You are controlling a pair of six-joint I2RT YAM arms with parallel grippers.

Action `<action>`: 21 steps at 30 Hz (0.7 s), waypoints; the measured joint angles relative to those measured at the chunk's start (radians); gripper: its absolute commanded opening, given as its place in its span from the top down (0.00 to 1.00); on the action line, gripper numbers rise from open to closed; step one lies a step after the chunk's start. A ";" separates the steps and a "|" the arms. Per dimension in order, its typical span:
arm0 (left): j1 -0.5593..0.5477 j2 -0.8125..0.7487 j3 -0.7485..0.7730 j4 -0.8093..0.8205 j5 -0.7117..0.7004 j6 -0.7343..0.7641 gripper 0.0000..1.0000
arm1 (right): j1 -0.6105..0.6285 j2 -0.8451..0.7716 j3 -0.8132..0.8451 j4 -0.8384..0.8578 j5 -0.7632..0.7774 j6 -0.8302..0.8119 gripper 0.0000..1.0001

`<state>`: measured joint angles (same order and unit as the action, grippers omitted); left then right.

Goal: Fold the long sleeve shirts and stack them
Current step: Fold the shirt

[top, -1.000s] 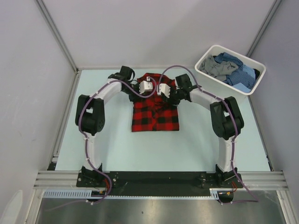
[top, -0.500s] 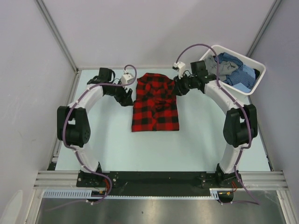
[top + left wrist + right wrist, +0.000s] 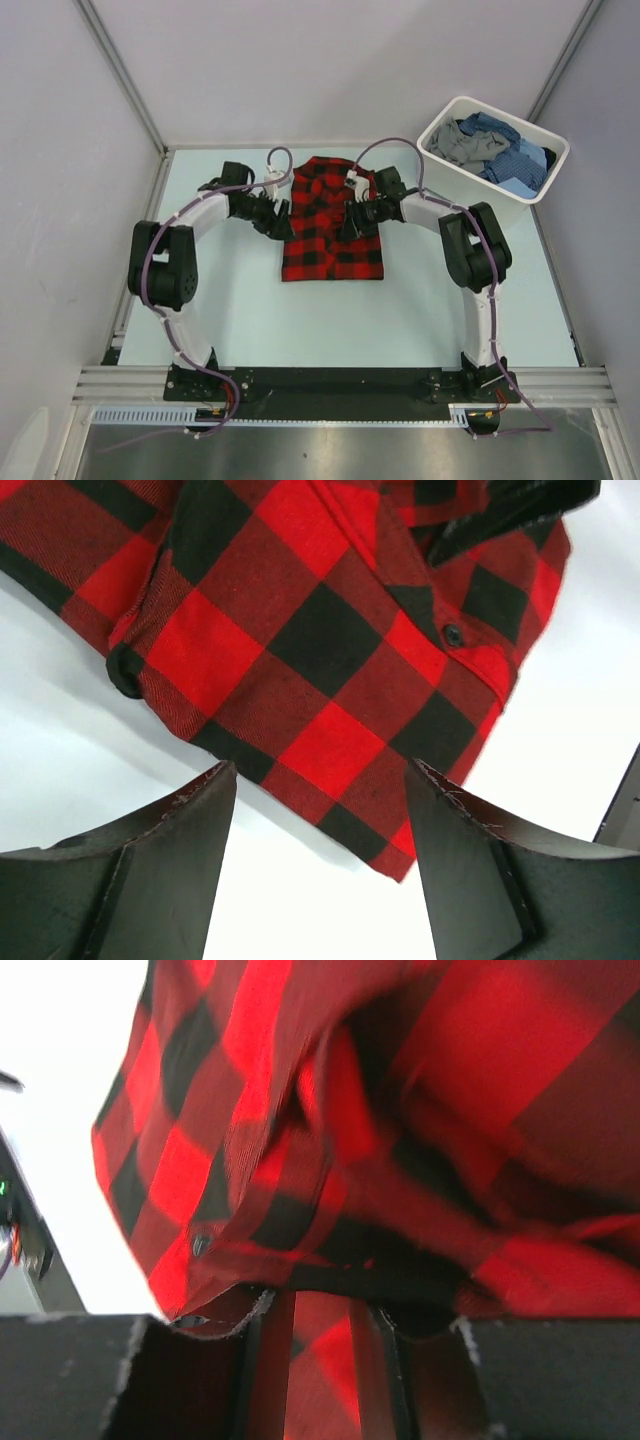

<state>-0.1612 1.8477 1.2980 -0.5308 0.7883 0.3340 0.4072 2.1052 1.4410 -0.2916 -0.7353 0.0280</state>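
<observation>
the red shirt (image 3: 330, 250) lies folded on the counter (image 3: 250, 300), in the middle between the two arms, with the collar at the far end. the left arm (image 3: 205, 210) reaches to the shirt's left edge. its jaws stand wide open with nothing between them. in the left wrist view the fingers (image 3: 150, 870) are over bare counter just beside the cloth edge (a small dark button (image 3: 454, 635) shows on the shirt front). the right arm (image 3: 430, 208) reaches over the right half of the shirt. in the right wrist view its jaws are narrow and a fold of the red-and-black cloth sits between them, but they do not grip the shirt; this view is blurred. the white tub (image 3: 472, 176) stands at the far right, well apart from the red shirt. it holds a grey shirt (image 3: 458, 145) and blue shirts (image 3: 510, 165), crumpled together.
</observation>
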 measured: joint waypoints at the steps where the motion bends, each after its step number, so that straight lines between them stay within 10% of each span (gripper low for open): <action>1: 0.000 0.018 0.008 -0.001 -0.001 -0.003 0.27 | -0.002 0.017 0.023 0.014 0.005 0.013 0.67; 21: -0.065 0.270 0.249 0.005 -0.092 -0.074 0.33 | -0.097 0.185 0.173 0.171 0.038 0.208 0.55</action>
<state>-0.2264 2.1178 1.5475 -0.5255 0.6968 0.2600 0.3099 2.2906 1.6142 -0.1211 -0.6975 0.2363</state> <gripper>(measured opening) 0.681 0.378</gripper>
